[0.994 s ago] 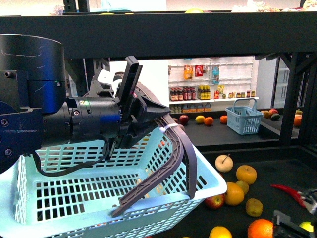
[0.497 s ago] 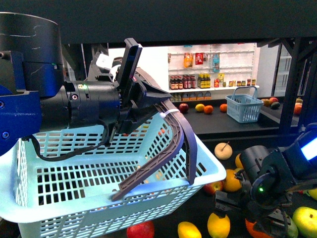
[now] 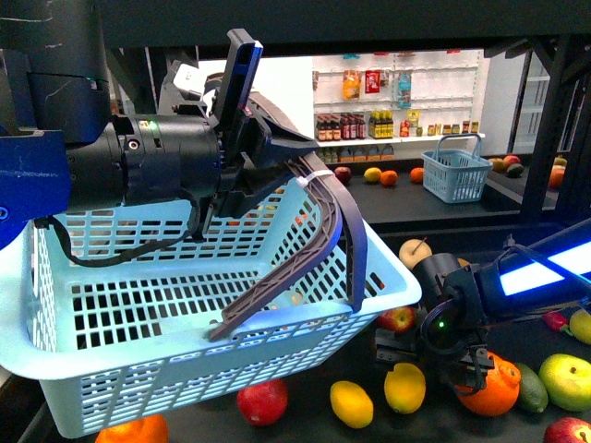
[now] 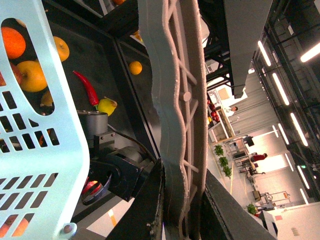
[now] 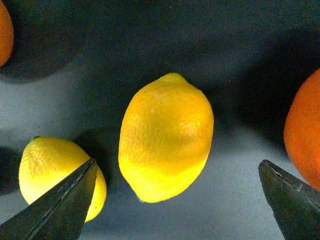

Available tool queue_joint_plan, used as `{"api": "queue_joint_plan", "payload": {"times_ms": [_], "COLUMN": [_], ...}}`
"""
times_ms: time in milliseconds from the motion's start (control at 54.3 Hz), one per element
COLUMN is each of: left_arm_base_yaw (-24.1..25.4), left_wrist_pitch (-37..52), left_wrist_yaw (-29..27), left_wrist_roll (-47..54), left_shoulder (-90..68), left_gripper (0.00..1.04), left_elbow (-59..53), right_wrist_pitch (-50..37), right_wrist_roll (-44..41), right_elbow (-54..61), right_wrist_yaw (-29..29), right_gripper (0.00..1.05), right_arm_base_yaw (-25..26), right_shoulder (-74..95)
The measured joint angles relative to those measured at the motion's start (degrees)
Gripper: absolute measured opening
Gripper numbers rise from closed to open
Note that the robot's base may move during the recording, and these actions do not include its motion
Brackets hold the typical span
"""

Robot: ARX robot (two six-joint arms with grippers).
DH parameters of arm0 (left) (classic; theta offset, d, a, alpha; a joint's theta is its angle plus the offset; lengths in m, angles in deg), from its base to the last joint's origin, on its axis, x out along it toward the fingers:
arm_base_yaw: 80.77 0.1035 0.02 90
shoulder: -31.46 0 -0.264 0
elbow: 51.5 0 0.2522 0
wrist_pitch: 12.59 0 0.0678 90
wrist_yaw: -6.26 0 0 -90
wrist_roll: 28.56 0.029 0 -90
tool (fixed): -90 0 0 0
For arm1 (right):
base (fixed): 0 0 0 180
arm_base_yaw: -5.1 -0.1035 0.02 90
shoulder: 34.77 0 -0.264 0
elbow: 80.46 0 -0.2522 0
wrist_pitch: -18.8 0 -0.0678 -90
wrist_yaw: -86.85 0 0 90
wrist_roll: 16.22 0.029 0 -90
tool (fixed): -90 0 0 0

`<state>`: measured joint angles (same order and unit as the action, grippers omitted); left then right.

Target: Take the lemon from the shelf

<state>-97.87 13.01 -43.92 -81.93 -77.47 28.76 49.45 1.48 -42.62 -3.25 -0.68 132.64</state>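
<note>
Right gripper (image 5: 176, 162) is shown spread wide above the lemon (image 5: 167, 137), which lies at frame centre on the shelf (image 5: 240, 35) tray (a second lemon (image 5: 50, 165) at lower left, an orange (image 5: 305, 135) at the right edge). The fingers (image 5: 60, 205) should be lowered astride the fruit's narrow width, clear of both neighbours, before being closed. Left gripper (image 3: 282, 180) is clamped on the basket (image 3: 185, 360) handle (image 3: 343, 235). The finger pads are cut off below.

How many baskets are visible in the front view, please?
2: a large light-blue basket held by the left gripper, near; a small blue basket on the far tray. Others may be hidden.
</note>
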Motion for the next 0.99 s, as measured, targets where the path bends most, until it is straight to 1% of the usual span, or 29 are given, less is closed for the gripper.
{"api": "queue_joint_plan", "payload": {"times_ms": [331,405,479,571,626,681,773,829,902,994], "left_arm_base_yaw": [0.0,0.0,0.0,0.0,0.0,0.0,0.0,0.0,0.0,0.0], "left_wrist_pitch": [0.0,0.0,0.0,0.0,0.0,0.0,0.0,0.0,0.0,0.0], "left_wrist_yaw": [0.0,0.0,0.0,0.0,0.0,0.0,0.0,0.0,0.0,0.0], "left_wrist_roll": [0.0,0.0,0.0,0.0,0.0,0.0,0.0,0.0,0.0,0.0], "left_shoulder": [0.0,0.0,0.0,0.0,0.0,0.0,0.0,0.0,0.0,0.0], "left_gripper": [0.13,0.13,0.13,0.13,0.13,0.13,0.13,0.13,0.13,0.13], "left_elbow": [0.0,0.0,0.0,0.0,0.0,0.0,0.0,0.0,0.0,0.0], "right_wrist_pitch": [4.0,6.1,6.5,6.6,6.1,4.7,1.4,-0.9,-8.7,-18.6], "right_wrist_roll": [-1.7,-2.2,-2.2,-2.3,-2.3,-2.4,-2.3,-2.2,-3.1,-6.8], "right_elbow": [-14.4,-19.8,-21.4,-22.4,-22.2,-21.0,-16.9,-13.4,-1.6,12.6], "right_wrist_yaw": [0.8,0.7,0.7,0.7,0.5,0.2,-0.2,-0.1,0.1,0.7], "right_gripper": [0.97,0.97,0.97,0.84,0.78,0.7,0.66,0.66,0.65,0.65], "right_arm_base_yaw": [-0.2,-0.3,-0.3,-0.3,-0.3,0.0,0.3,0.6,2.0,4.5], "right_shoulder": [9.8,13.2,14.3,15.0,15.0,14.4,12.5,10.6,3.2,-7.6]}}
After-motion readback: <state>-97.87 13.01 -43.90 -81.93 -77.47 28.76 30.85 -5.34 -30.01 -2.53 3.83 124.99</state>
